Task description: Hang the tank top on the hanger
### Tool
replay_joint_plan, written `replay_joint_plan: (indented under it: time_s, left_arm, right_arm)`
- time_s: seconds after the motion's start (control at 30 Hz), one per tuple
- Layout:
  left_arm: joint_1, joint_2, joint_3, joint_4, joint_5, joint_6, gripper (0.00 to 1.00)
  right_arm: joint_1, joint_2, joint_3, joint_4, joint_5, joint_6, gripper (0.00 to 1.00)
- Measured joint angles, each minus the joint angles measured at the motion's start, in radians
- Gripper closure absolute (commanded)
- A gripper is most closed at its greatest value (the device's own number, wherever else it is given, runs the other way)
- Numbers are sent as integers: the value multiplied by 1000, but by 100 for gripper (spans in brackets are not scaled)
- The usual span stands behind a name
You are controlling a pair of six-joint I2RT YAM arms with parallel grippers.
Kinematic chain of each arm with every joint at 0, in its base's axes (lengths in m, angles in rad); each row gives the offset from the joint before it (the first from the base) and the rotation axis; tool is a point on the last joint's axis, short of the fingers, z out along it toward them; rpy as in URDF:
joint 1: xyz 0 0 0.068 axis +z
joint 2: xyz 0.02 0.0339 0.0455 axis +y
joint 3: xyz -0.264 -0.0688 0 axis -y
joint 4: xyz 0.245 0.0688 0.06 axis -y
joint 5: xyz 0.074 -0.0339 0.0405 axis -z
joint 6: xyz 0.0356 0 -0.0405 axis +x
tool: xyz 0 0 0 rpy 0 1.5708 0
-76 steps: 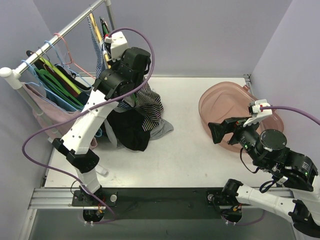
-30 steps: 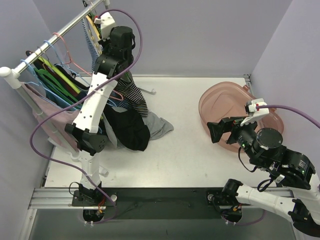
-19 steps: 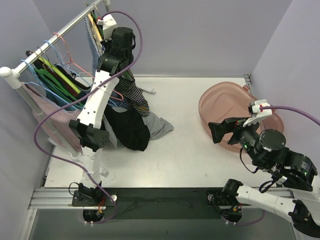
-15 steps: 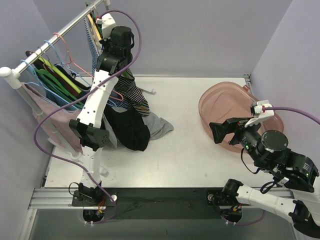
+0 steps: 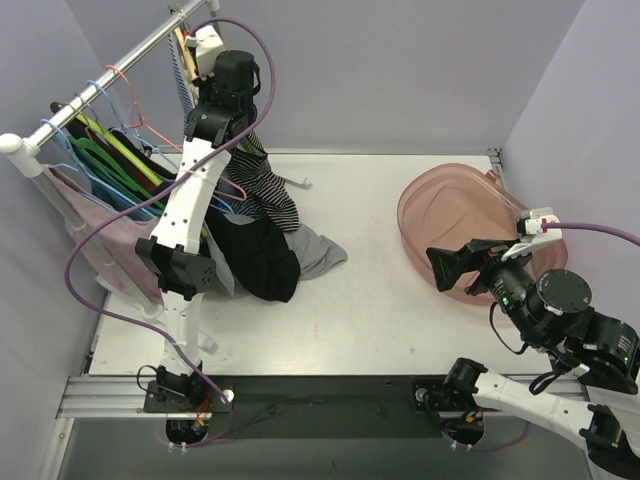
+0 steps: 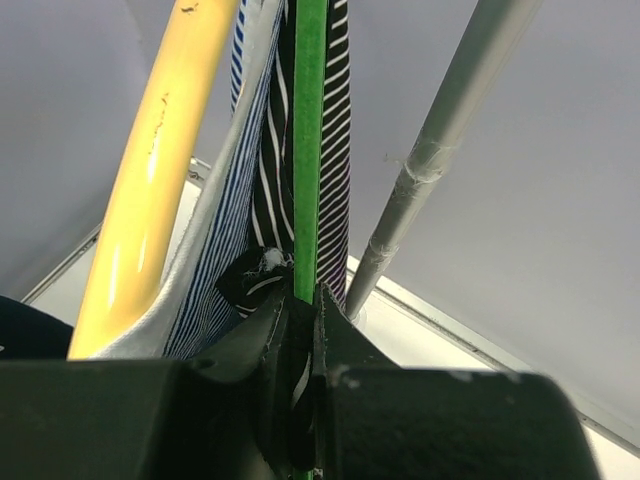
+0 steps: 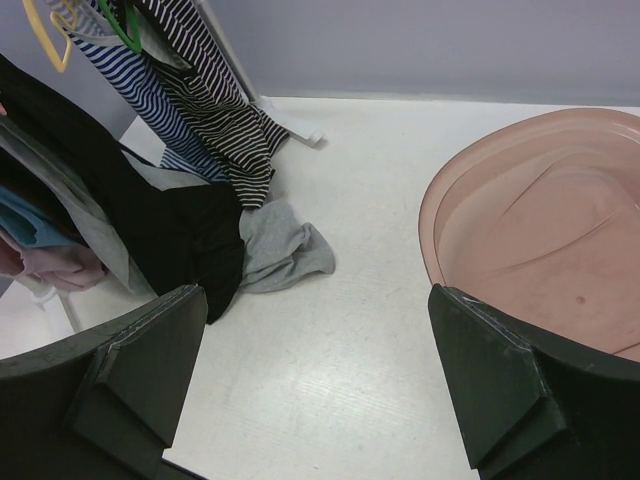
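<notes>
You are working in a robotics laboratory test cell, not a home. Plain lavender walls enclose a white table on three sides. Both arms are bolted to an aluminium rail at its near edge, with purple cables routed in the open. The only furnishings are a metal clothes rail, several garments, their hangers and a pink tub.
</notes>
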Motion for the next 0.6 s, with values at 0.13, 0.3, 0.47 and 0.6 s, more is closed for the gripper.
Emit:
replay_joint_plan:
  time_s: [0.13, 0.3, 0.47, 0.6]
  left_arm:
    - [6, 2, 0, -8, 14, -13, 87]
    - [12, 2, 0, -24, 37, -39, 72]
    - [11, 1, 0, -40, 62, -63, 51]
    - [11, -1, 0, -65, 82, -85, 34]
  right_arm:
    - [0, -6, -3, 0, 0, 4, 0]
    - [0, -11, -9, -1, 0, 11, 0]
    - [0, -18, -11, -3, -1, 22, 0]
    - [0, -24, -11, -8, -1, 26, 0]
